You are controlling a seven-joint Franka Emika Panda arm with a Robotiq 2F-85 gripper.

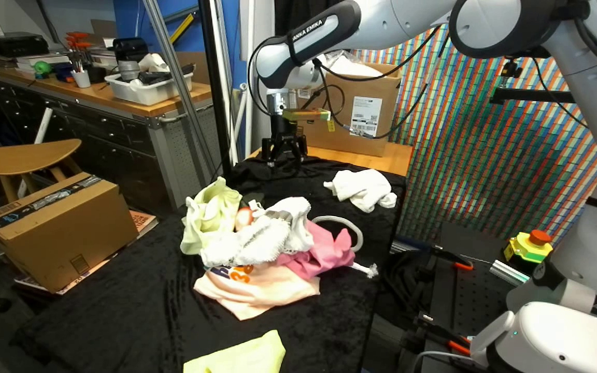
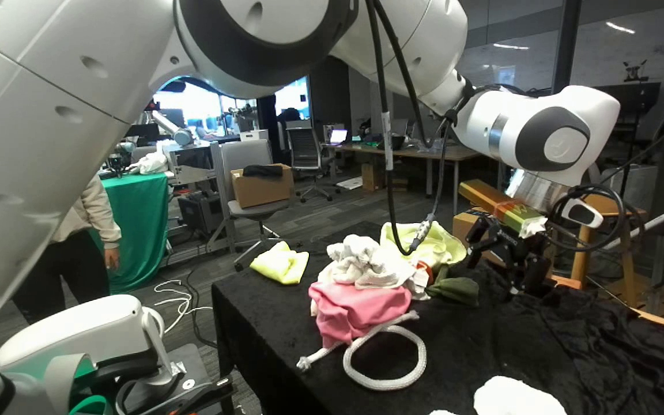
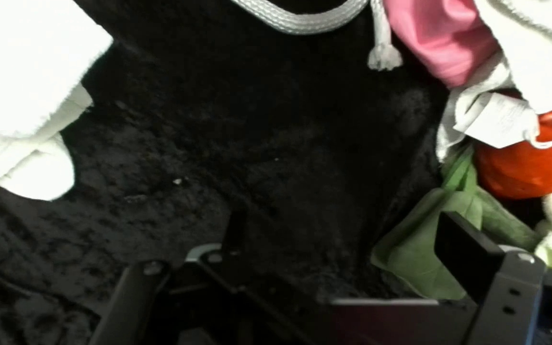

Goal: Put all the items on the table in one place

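A yellow-green cloth (image 1: 241,357) is lying nearest the camera in an exterior view, cut off by the frame and well apart from the main heap (image 1: 283,228). On the black-draped bench (image 1: 340,311), a pale green cloth (image 1: 208,207), a knitted white cloth (image 1: 259,241), a pink cloth (image 1: 324,254) and a peach cloth (image 1: 257,295) are lying bunched together, with an orange-red item (image 3: 527,165) tucked among them and an olive-green piece (image 3: 419,254) poking out. A white rope (image 2: 384,384) is looping beside the pink cloth, and a plain white cloth (image 1: 363,189) is resting alone near the bench's edge. The claw (image 3: 343,232) is hanging near the heap, its jaws standing wide apart and gripping nothing.

With most items apparently sharing one spot, the two stray cloths are probably awaiting pickup. The plain white cloth is looking most at risk: a sideways shove from an off-center approach could be sending it over the edge. A grasp set too low could be pinching the black cover (image 1: 132,321) and dragging the whole heap askew. A careless pass could be snagging the white rope or the olive-green piece, pulling gathered items loose.
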